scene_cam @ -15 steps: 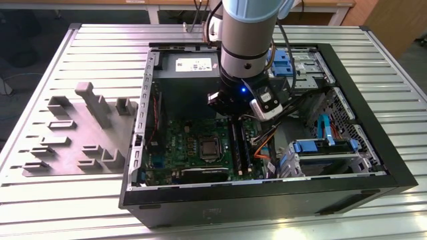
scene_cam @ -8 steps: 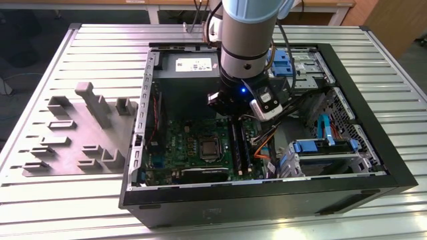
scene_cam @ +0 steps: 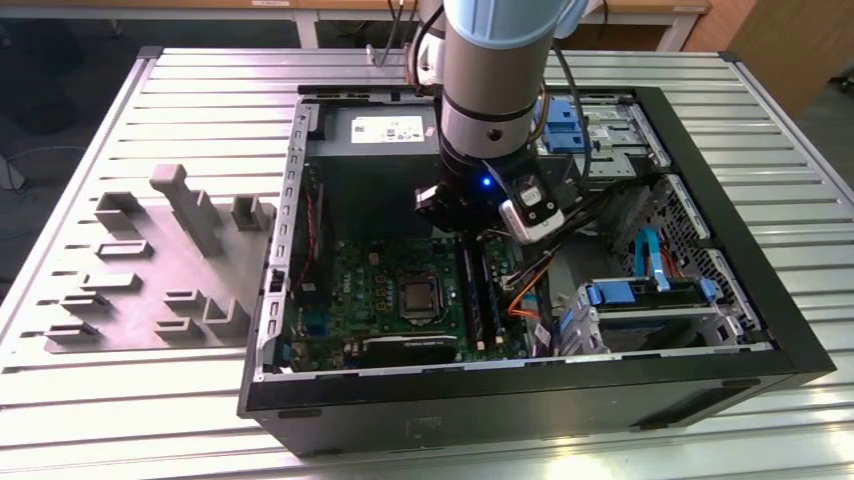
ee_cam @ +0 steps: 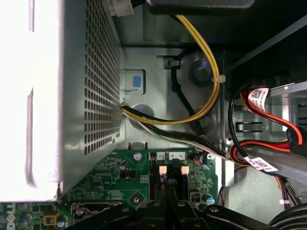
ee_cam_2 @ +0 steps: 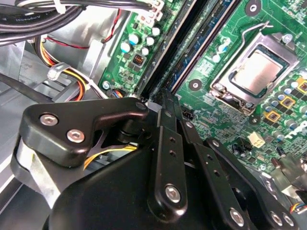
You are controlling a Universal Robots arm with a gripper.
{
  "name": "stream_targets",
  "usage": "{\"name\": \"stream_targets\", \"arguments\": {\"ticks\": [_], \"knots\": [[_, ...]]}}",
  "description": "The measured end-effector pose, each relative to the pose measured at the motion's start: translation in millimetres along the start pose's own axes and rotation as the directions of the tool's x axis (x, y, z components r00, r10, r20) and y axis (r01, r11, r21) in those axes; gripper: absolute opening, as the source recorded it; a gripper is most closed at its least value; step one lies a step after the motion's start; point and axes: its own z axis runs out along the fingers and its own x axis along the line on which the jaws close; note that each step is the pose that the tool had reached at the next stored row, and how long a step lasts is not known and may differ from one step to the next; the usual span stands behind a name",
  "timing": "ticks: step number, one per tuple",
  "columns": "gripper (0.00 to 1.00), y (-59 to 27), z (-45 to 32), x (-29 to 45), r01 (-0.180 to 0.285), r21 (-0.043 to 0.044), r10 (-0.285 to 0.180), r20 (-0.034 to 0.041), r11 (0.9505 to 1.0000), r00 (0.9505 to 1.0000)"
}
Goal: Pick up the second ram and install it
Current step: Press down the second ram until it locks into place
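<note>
One black metal claw (ee_cam_2: 165,103), fingers together, over ridged black slots (ee_cam_2: 192,45), green motherboard (ee_cam_2: 225,110).

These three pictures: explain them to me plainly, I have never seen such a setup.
A robot arm reaches down into an open computer case lying on a slatted metal table. The exterior view looks at it all from off the arm. Both wrist views ride on the arm: the second shows its black end effector just above the green motherboard, near the long memory slots and processor socket; the first shows cables and the metal power supply box. A grey fixture tray lies beside the case.
</note>
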Motion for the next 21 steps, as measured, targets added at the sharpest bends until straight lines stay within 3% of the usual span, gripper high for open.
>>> {"name": "stream_targets", "arguments": {"ticks": [11,21], "knots": [[0.11,0.2,-1.0,-0.1,0.000,-0.0014,0.000,0.0007,1.0000,1.0000],[0.11,0.9,-20.2,-0.9,0.000,-0.0007,0.000,0.0003,1.0000,1.0000]]}}
